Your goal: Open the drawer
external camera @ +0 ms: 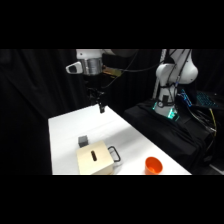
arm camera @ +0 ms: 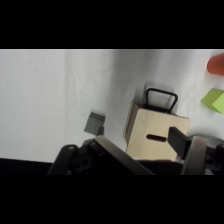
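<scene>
The drawer (external camera: 111,156) sits in a small pale wooden box (external camera: 94,159) with a dark slot in its top, near the table's front edge. Its black wire loop handle (external camera: 115,154) faces right, and the drawer looks pushed in. My gripper (external camera: 100,107) hangs well above the table's far end, apart from the box. In the wrist view the box (arm camera: 152,131) lies below, its handle (arm camera: 161,100) pointing up the picture with a reddish sliver beside it. My gripper (arm camera: 135,137) is open, its fingers (arm camera: 178,140) wide apart with nothing between them.
A small grey cube (external camera: 83,141) stands just behind the box, and shows left of the box as the cube (arm camera: 94,123) in the wrist view. An orange cup (external camera: 153,165) stands front right. A green block (arm camera: 215,100) lies near the cup (arm camera: 217,64). Black cloth surrounds the white table (external camera: 70,127).
</scene>
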